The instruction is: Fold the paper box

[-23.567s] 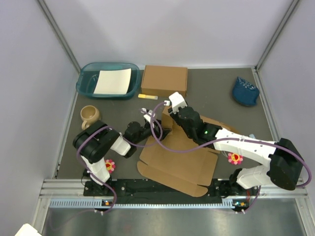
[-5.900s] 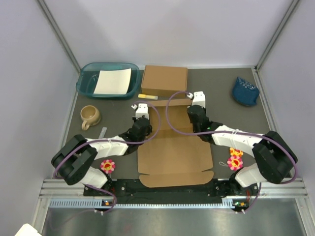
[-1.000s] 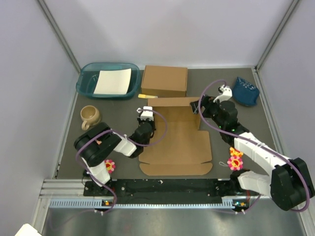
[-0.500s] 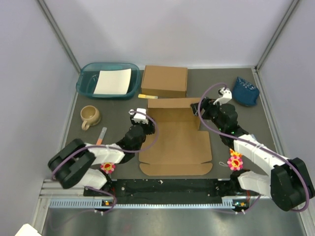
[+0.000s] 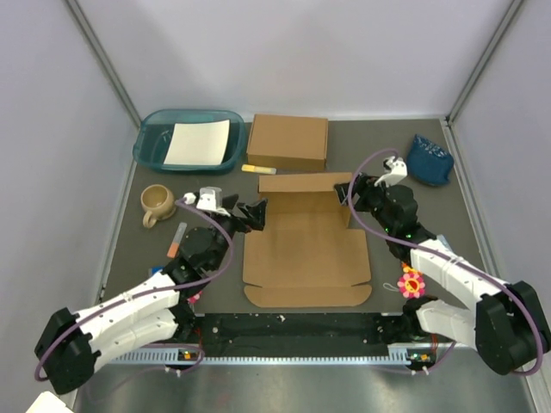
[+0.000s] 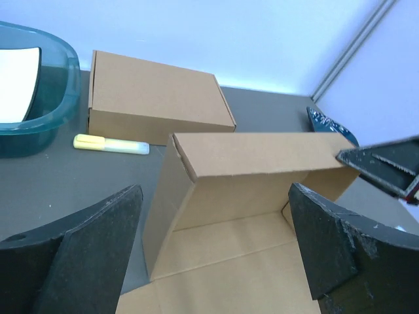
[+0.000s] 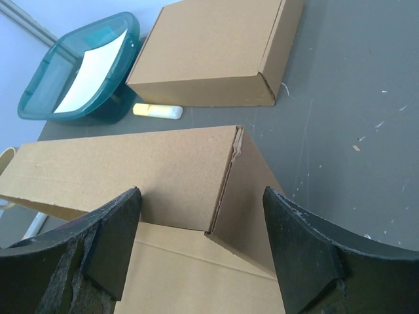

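Note:
The paper box lies flat in the middle of the table, with its back wall standing up and the front flap lying flat. My left gripper hangs open at the box's back left corner and holds nothing. In the left wrist view the left gripper looks along the raised back wall and the upright left side flap. My right gripper stands open at the back right corner. In the right wrist view the right gripper straddles the corner of the back wall and the right side flap.
A closed brown box sits behind the paper box, with a yellow marker between them. The teal tray with white paper is at the back left. A mug and a pen lie left. A blue object is at the back right.
My left gripper opened wide and let go of the box's left side, and its arm swung out to the near left. The right gripper opened wider and stayed at the right corner.

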`<state>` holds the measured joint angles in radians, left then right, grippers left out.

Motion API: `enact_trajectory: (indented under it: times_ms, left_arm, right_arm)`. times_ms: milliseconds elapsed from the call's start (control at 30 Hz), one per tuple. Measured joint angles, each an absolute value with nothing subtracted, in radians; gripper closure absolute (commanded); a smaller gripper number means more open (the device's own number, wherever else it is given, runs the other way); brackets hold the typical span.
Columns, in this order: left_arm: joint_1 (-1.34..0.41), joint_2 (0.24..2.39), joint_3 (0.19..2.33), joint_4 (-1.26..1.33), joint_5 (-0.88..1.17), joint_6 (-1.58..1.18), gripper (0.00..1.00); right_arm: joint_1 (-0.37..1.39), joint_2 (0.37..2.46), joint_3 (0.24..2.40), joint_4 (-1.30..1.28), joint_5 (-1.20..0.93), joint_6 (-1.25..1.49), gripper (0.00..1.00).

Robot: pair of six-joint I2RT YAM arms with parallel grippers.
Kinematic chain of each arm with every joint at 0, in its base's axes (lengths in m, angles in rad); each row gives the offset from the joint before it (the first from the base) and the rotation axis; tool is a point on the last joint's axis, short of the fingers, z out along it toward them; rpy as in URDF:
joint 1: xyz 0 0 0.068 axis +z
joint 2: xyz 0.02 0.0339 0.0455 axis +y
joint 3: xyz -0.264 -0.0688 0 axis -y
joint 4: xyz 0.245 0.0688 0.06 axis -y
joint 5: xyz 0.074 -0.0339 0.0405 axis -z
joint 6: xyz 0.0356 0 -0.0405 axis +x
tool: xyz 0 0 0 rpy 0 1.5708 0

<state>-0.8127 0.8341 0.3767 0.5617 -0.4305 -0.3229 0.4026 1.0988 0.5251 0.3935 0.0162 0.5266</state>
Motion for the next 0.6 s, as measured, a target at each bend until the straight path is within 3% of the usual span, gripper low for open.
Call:
enact_trajectory:
  times_ms: [367, 600]
  left_arm:
    - [-0.689, 1.041, 0.514, 0.460, -0.355, -0.489, 0.02]
    - [-0.544, 1.106, 0.540, 0.465, -0.185, -0.589, 0.22]
  right_arm:
    - [0.403, 1.068, 0.502, 0.391, 0.009, 0.525, 0.28]
    - [0.403, 1.061, 0.489, 0.401, 0.001, 0.526, 0.29]
